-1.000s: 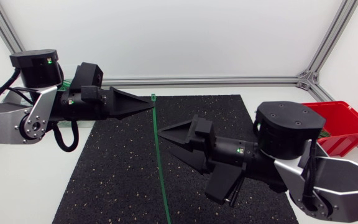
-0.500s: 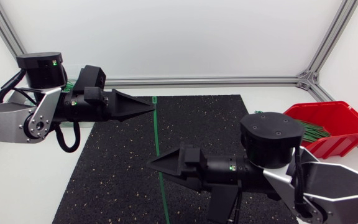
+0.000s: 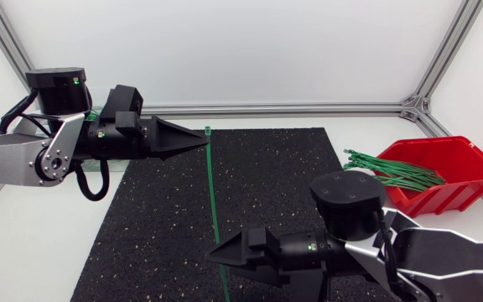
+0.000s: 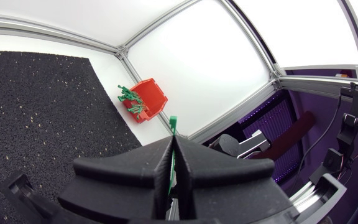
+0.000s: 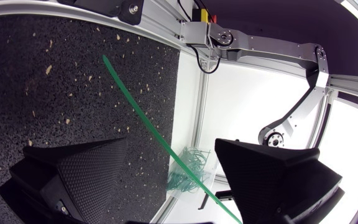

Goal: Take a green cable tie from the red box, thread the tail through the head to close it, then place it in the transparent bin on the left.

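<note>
The mat (image 3: 267, 180) is split down its middle by a green cable tie (image 3: 211, 193). The tie is pinched at its far end by the left gripper (image 3: 203, 140) and passes untouched between the spread fingers of the right gripper (image 3: 212, 254). Open mat is left on either side. The far left corner is barred by the left arm (image 3: 49, 155) and the near right by the right arm (image 3: 426, 252). The red box (image 3: 468, 180) is left uncovered.

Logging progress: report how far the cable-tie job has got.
Done: one thin green plastic cable tie is out of the red plastic box. In hand: left end effector pinches it near its head; right end effector is open around the tie's lower part. Left: threading, binning.
</note>
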`<state>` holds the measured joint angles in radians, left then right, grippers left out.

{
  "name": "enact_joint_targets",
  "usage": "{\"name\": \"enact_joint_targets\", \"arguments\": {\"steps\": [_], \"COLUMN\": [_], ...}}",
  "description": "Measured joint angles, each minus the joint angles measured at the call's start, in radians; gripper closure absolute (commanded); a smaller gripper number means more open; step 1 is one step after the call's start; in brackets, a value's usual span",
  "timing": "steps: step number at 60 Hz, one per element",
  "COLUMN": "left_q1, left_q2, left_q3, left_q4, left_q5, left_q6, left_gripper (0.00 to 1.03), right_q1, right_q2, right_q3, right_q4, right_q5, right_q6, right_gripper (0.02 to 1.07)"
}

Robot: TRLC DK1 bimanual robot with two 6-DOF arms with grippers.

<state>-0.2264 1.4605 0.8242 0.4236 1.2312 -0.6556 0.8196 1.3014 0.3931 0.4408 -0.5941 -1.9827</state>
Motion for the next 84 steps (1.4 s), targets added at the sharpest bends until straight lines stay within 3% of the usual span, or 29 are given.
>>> {"name": "enact_joint_targets", "arguments": {"steps": [14,24,31,36,51,58,62,73,77,84], "left_q1": [0.009,0.009,0.009,0.008,0.008,0.008,0.008,0.011,0.014,0.014], "left_q2": [0.003,0.01,0.011,0.011,0.011,0.011,0.011,0.011,0.011,0.011], "left_q3": [0.003,0.005,0.008,0.008,0.008,0.008,0.008,0.008,0.008,0.008], "left_q4": [0.0,-0.005,-0.005,-0.006,-0.007,-0.007,-0.007,-0.007,-0.007,-0.007], "left_q5": [0.002,0.003,0.003,0.003,0.003,0.003,0.003,0.003,0.003,0.003], "left_q6": [0.0,0.0,0.0,0.0,0.0,0.0,0.0,0.0,0.0,0.0], "left_gripper": [0.99,0.99,0.99,0.99,0.99,0.99,0.99,0.99,0.99,0.99], "right_q1": [0.039,0.057,0.063,0.063,0.068,0.082,0.085,0.091,0.094,0.103], "right_q2": [0.002,0.0,0.0,0.0,0.0,-0.003,-0.005,-0.03,-0.041,-0.063], "right_q3": [-0.045,-0.075,-0.075,-0.074,-0.074,-0.075,-0.075,-0.081,-0.085,-0.089], "right_q4": [0.011,0.011,0.016,0.031,0.041,0.041,0.039,0.028,0.026,0.016], "right_q5": [0.016,0.015,0.015,0.016,0.016,0.022,0.024,0.04,0.045,0.049], "right_q6": [0.021,0.027,0.039,0.042,0.048,0.048,0.05,0.053,0.064,0.079], "right_gripper": [0.08,0.35,0.37,0.54,0.85,0.86,0.93,0.94,1.01,1.01]}}
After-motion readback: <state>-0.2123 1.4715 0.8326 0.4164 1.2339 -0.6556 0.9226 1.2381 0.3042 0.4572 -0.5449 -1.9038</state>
